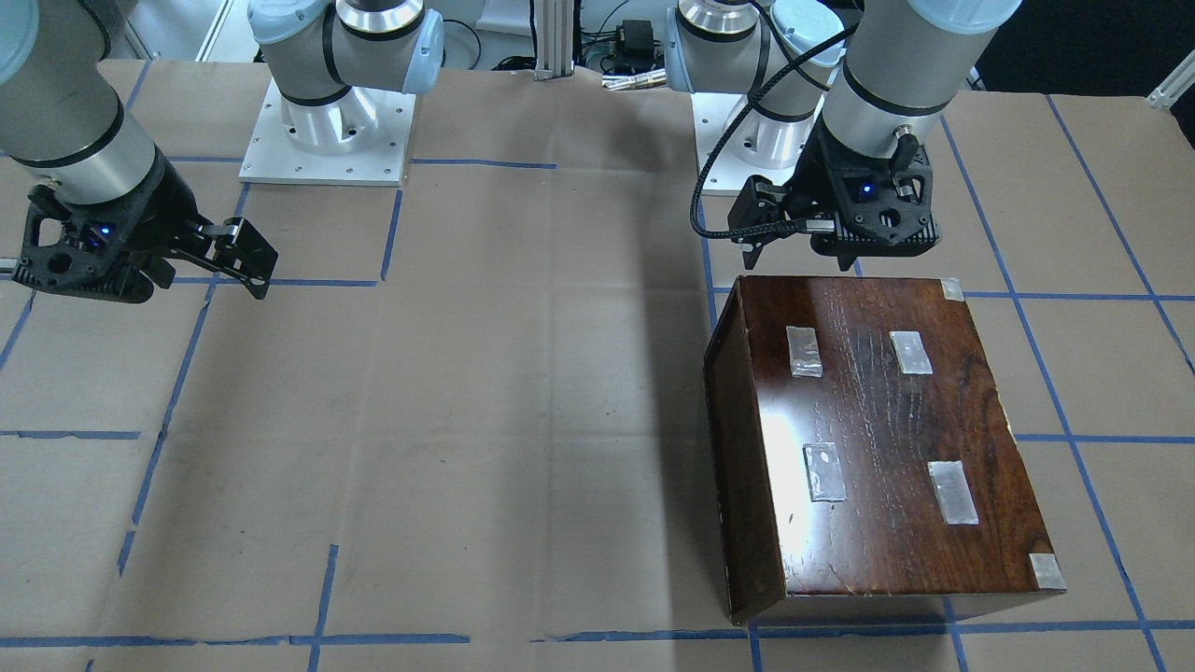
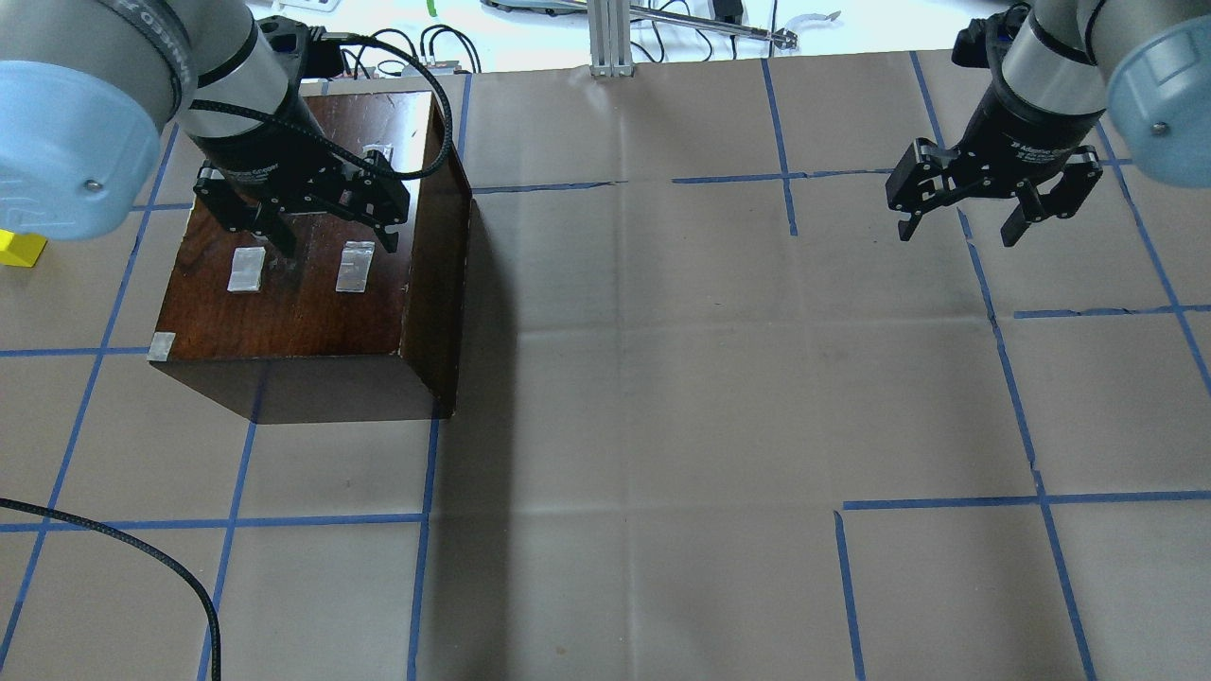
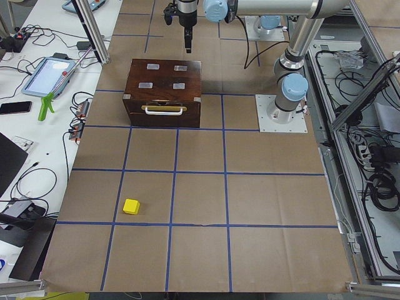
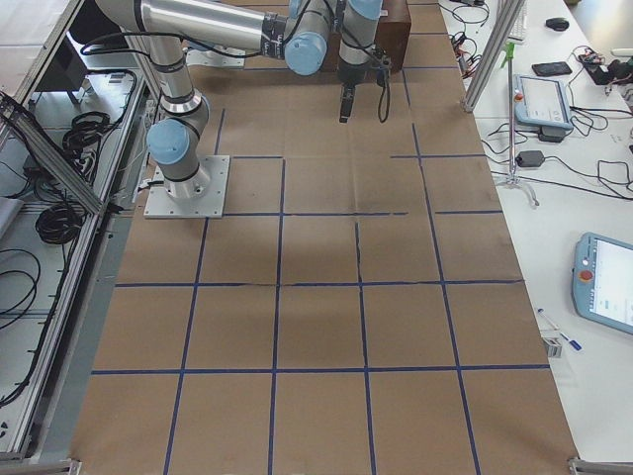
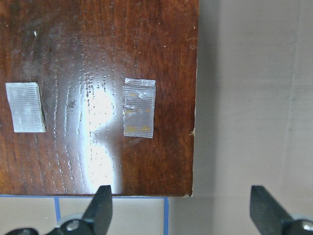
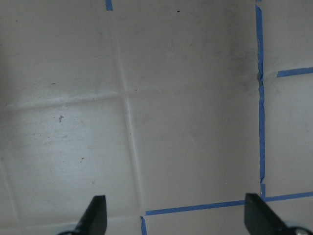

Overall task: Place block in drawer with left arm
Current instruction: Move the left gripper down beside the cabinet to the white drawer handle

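Observation:
The yellow block (image 2: pixel 19 248) lies on the table far to the left of the dark-brown box (image 2: pixel 303 293); it also shows in the exterior left view (image 3: pixel 131 206). The drawer is shut inside the box; only the box front with a pale handle (image 3: pixel 164 110) shows. My left gripper (image 2: pixel 336 244) hangs open and empty over the box's taped top (image 5: pixel 98 73), near its edge on the robot's side (image 1: pixel 801 257). My right gripper (image 2: pixel 957 230) is open and empty above bare table at the far right (image 1: pixel 245 266).
The table is covered in brown paper with a blue tape grid (image 2: pixel 624 378). Both arm bases (image 1: pixel 327 131) stand on plates at the robot's side. A black cable (image 2: pixel 142 558) loops over the front left. Tablets and cables (image 3: pixel 50 72) lie beyond the table's far edge.

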